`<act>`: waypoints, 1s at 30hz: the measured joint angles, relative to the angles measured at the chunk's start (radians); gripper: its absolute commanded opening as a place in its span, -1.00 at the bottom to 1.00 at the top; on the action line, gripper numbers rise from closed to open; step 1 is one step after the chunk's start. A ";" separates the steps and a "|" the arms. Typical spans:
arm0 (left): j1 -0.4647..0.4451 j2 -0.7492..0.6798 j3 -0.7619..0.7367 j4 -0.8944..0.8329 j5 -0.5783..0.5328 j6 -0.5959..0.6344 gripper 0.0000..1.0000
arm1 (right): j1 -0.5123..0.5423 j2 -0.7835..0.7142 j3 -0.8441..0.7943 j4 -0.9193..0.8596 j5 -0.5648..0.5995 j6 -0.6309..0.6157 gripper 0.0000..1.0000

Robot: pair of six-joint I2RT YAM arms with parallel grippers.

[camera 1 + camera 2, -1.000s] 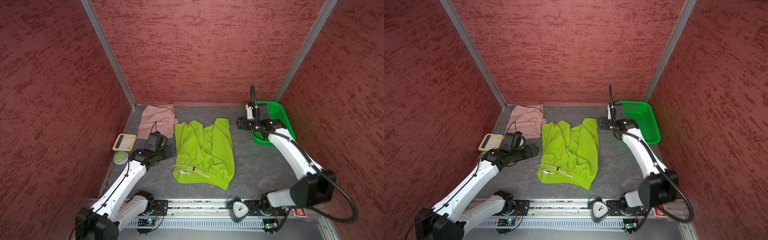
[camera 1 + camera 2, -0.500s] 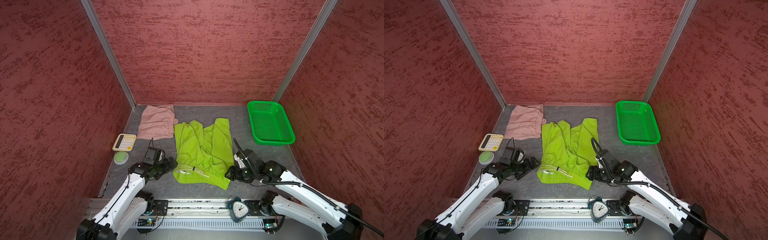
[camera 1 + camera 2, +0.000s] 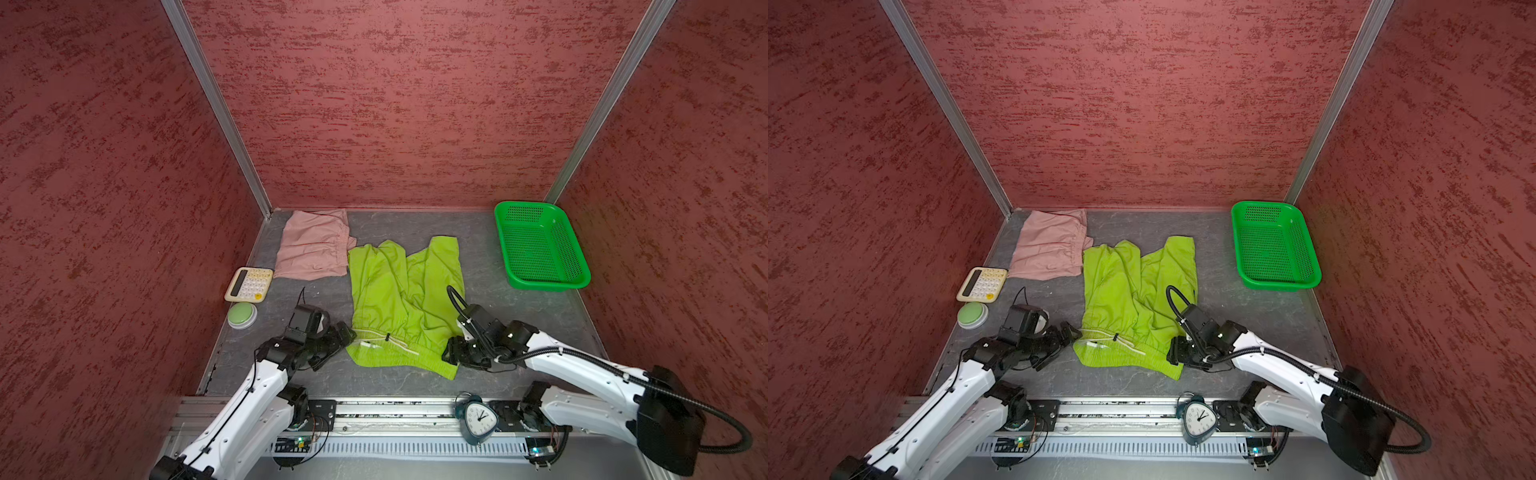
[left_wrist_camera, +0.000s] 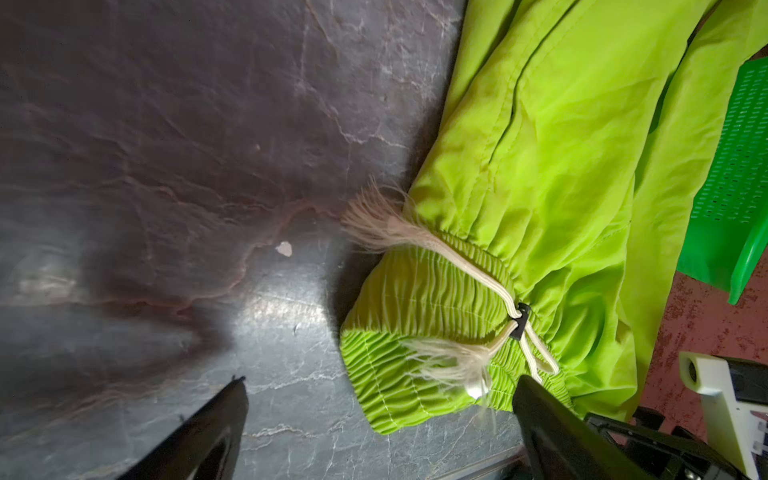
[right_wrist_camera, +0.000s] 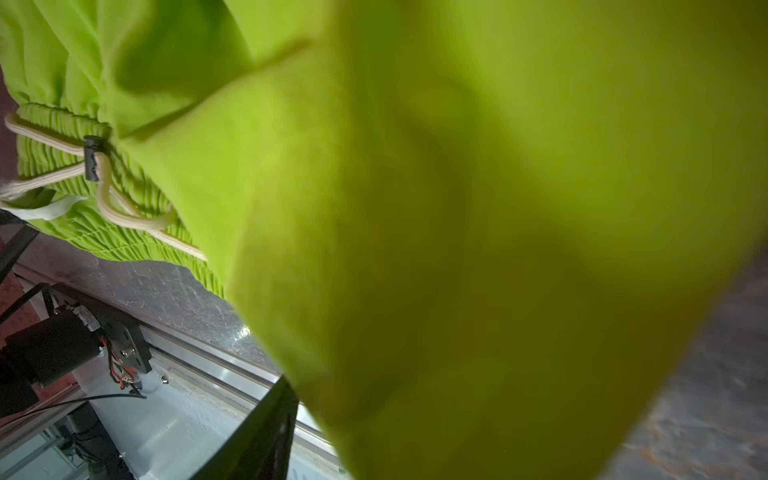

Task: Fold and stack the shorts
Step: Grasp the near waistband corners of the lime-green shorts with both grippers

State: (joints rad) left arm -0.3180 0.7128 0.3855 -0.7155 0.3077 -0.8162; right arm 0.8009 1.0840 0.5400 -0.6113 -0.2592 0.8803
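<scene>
Grey table (image 3: 519,316) holds lime shorts (image 3: 399,291) spread at centre, pink shorts (image 3: 313,245) at the back. Left gripper (image 3: 343,343) gapes empty at one waistband (image 3: 395,353) end. Right gripper (image 3: 449,353) sits at the other, and fabric hides whether it grips. Likely step: seizing the waistband for the first fold. Next, both must pinch cloth, not cord.

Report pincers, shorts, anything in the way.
Left pincer open at one waistband corner of lime shorts. Right pincer at other corner, fabric hides its grip. Lime shorts spread unfolded; pink shorts rear left. No clutter on either.
</scene>
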 measured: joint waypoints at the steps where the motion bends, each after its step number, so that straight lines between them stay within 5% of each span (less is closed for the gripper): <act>1: -0.015 -0.002 -0.006 0.004 -0.003 -0.008 0.98 | 0.001 -0.003 -0.014 0.030 0.002 0.014 -0.50; 3: -0.046 -0.003 -0.020 0.017 -0.012 -0.021 0.95 | -0.003 -0.005 -0.026 0.072 0.013 0.032 -0.80; 8: -0.137 0.008 -0.042 0.062 -0.041 -0.034 0.81 | -0.106 -0.042 -0.027 0.164 0.006 0.068 -0.98; 16: -0.257 0.020 -0.039 0.093 -0.123 -0.005 0.61 | -0.359 -0.059 -0.082 0.344 -0.115 0.097 -1.00; 21: -0.357 0.078 -0.036 0.155 -0.193 0.030 0.59 | -0.371 0.045 -0.092 0.435 -0.190 0.108 -1.00; 26: -0.385 0.224 -0.015 0.190 -0.292 0.056 0.07 | -0.378 0.052 -0.092 0.451 -0.220 0.103 -1.00; 30: -0.369 0.323 0.032 0.213 -0.343 0.091 0.06 | -0.393 0.023 -0.092 0.435 -0.227 0.096 -1.00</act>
State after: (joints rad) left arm -0.6865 1.0355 0.4179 -0.5026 -0.0357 -0.7254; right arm 0.4084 1.1072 0.4480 -0.1761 -0.4866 0.9760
